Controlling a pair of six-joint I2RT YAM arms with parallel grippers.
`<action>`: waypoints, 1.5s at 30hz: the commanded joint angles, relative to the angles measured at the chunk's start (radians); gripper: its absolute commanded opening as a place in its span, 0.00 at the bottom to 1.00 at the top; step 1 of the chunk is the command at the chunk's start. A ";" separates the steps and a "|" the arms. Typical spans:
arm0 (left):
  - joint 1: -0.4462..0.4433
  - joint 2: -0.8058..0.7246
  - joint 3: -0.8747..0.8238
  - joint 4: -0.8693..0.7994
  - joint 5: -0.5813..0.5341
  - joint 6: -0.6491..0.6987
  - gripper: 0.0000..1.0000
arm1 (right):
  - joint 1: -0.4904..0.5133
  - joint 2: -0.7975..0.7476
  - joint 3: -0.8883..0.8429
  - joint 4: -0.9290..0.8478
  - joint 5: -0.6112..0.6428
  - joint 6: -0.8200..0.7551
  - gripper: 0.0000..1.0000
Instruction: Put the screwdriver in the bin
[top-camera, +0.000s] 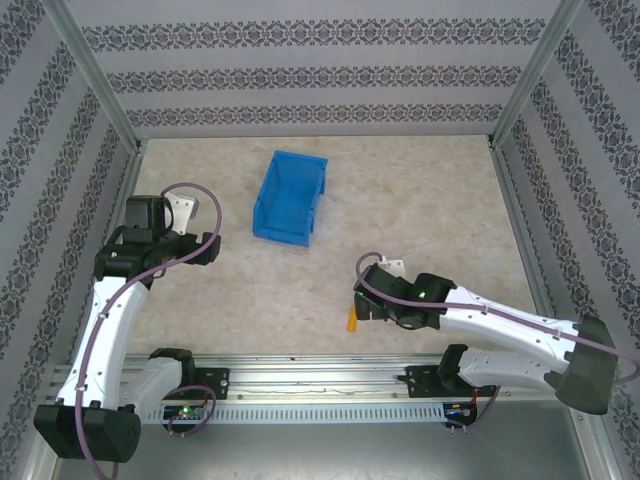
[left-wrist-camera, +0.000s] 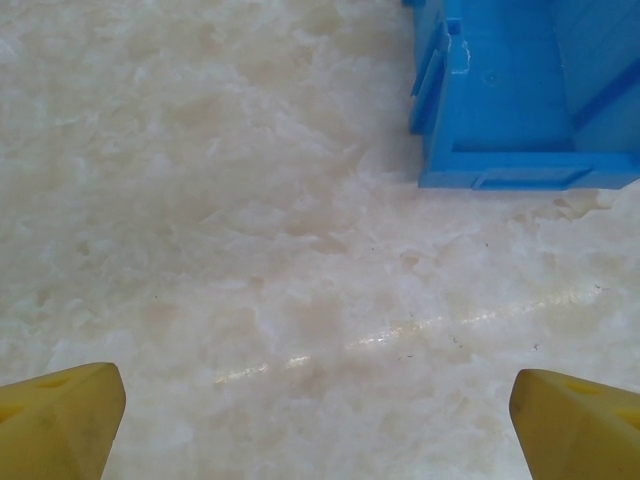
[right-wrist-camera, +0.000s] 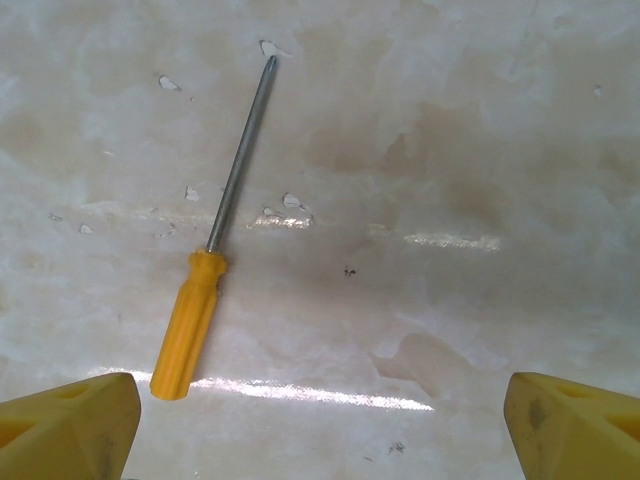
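The screwdriver (right-wrist-camera: 190, 320) lies flat on the pale table, its orange-yellow handle near my right gripper's left fingertip (right-wrist-camera: 70, 420) and its slim shaft running up and away. My right gripper (right-wrist-camera: 320, 410) is open above the table, and the screwdriver lies left of the gap's middle, untouched. In the top view an orange-yellow bit of the screwdriver (top-camera: 351, 319) shows at the right gripper's (top-camera: 362, 303) tip. The blue bin (top-camera: 290, 195) stands at the table's middle back, also in the left wrist view as the bin (left-wrist-camera: 520, 110) at upper right. My left gripper (left-wrist-camera: 318, 410) is open over bare table, left of the bin.
Patterned walls with metal posts (top-camera: 100, 90) enclose the table on three sides. A metal rail (top-camera: 320, 385) with the arm bases runs along the near edge. Small white flecks (right-wrist-camera: 290, 202) lie around the shaft. Open table lies between the screwdriver and the bin.
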 joint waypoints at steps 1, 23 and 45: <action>0.010 -0.007 -0.001 -0.042 0.014 0.009 0.99 | 0.029 0.040 0.030 0.027 -0.006 0.037 0.93; 0.010 -0.083 -0.096 -0.027 0.015 0.040 0.99 | 0.096 0.401 0.033 0.226 -0.084 0.156 0.71; 0.011 -0.088 -0.040 -0.087 0.017 0.017 0.99 | 0.092 0.463 -0.001 0.213 -0.083 0.155 0.63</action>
